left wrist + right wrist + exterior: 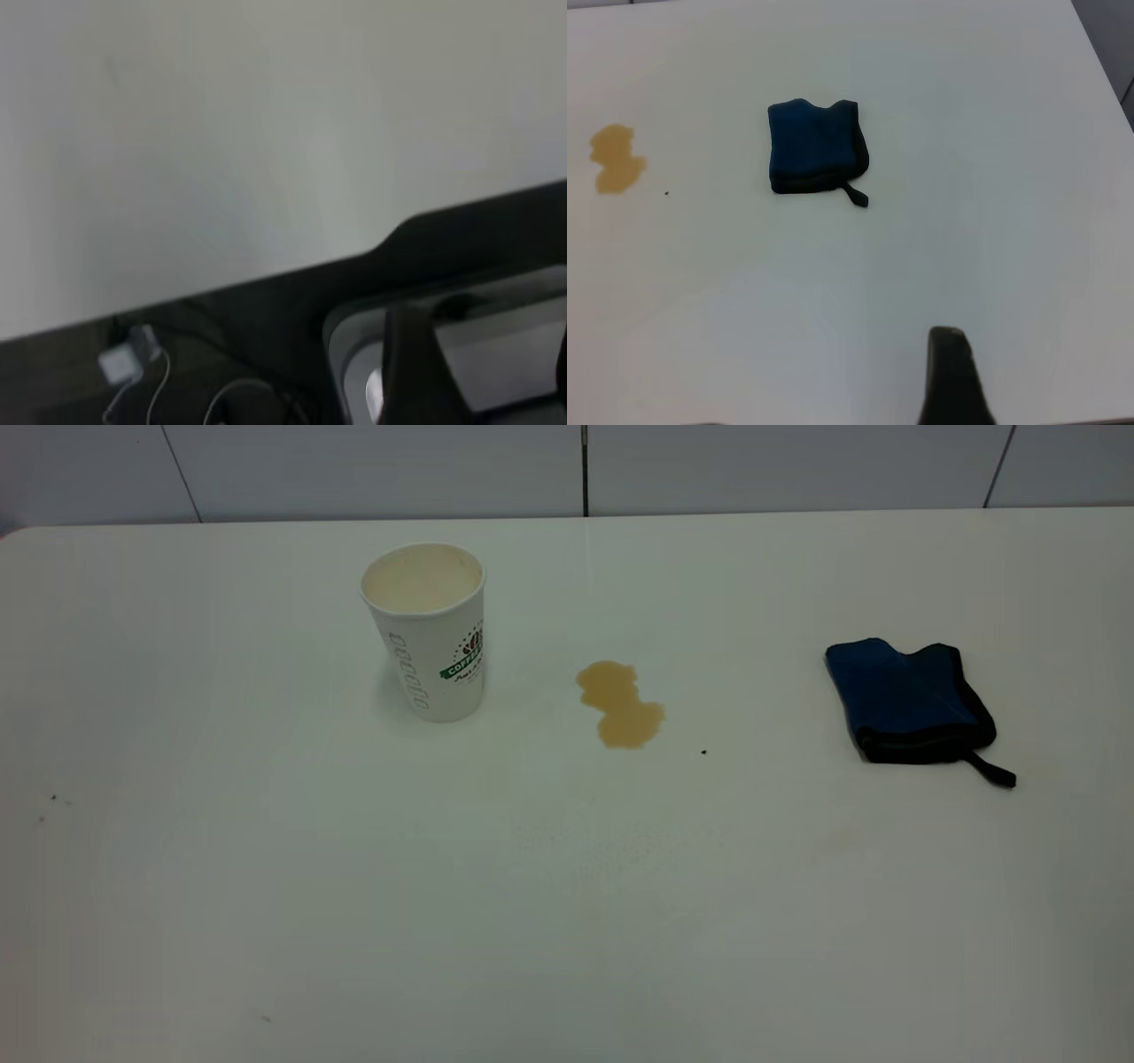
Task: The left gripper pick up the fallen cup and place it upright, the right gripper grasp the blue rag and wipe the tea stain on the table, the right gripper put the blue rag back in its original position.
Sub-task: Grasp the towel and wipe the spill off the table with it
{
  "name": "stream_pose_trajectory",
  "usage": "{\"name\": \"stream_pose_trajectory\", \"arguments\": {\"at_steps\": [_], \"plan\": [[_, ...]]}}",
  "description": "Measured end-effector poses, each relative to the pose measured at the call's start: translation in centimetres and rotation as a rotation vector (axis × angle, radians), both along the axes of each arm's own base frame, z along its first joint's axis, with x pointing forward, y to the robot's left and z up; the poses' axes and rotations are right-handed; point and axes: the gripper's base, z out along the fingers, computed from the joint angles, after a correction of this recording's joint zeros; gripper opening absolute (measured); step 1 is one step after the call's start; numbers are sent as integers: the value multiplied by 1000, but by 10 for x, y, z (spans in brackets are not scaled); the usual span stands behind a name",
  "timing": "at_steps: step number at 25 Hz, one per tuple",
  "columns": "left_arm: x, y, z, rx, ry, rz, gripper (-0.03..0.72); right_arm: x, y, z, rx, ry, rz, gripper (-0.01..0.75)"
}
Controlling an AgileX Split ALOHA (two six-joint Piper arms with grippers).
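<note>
Your white table (266,886) runs back to a grey tiled wall (372,469); the cup (430,633) stands upright at left, the tea stain (620,704) mid-table, the blue rag (908,700) far right; the right gripper (950,376) hangs well short of the rag, and you cannot tell how either gripper's fingers stand.

White green-logoed cup (429,631), yellowish-brown tea stain (620,704), black-edged dark-blue rag (910,701)

I see soft, even light on the worktop (567,886), dimmer toward its near corners. The cup (430,633) throws only a faint shadow at its base. My left wrist view is badly blurred; the right wrist view is fairly clear.
</note>
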Motion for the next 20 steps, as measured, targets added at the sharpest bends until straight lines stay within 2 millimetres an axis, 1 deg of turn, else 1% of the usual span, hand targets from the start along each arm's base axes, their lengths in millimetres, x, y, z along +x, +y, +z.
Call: {"name": "stream_pose_trajectory", "arguments": {"at_steps": [2,5,7,9,12,20], "plan": [[-16,7,-26,46,51,4,442,0,0,0,0,0,0,540],[-38,17,-55,99,76,12,497,0,0,0,0,0,0,540],[-52,22,-67,110,72,13,528,0,0,0,0,0,0,540],[-64,24,-77,106,58,12,540,0,0,0,-1,0,0,540],[-78,28,-84,90,-3,13,543,0,0,0,-1,0,0,540],[-109,36,-77,27,-248,23,543,0,0,0,0,0,1,540]]}}
